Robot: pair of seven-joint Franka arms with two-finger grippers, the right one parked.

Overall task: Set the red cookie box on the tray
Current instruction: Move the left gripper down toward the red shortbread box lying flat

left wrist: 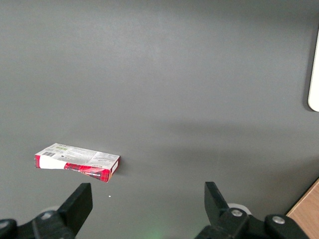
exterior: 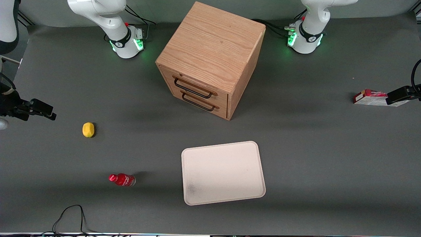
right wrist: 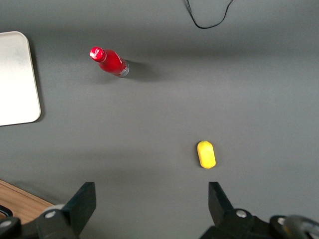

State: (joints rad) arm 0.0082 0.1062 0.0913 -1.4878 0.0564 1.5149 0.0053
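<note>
Front view, red cookie box [exterior: 371, 97]: lies flat on the worktop [exterior: 315, 154] at the right edge of the frame, toward the working arm's end, well apart from the tray.
Front view, tray [exterior: 227, 194]: low in the frame's centre, nearer the camera than the wooden cabinet [exterior: 210, 59]; nothing on it, so it is ready to receive the box.
Front view, end effector [exterior: 396, 95]: dark shape at the right edge, partly covering the box end.
Left wrist view, end effector [left wrist: 148, 201]: fingers spread wide, grasping nothing; it hangs above the worktop.
Left wrist view, box: not between the fingers, so I judge the approach is not finished.
Right wrist view: a red bottle [right wrist: 109, 61] and a yellow object [right wrist: 206, 154] lie apart from the tray corner.
</note>
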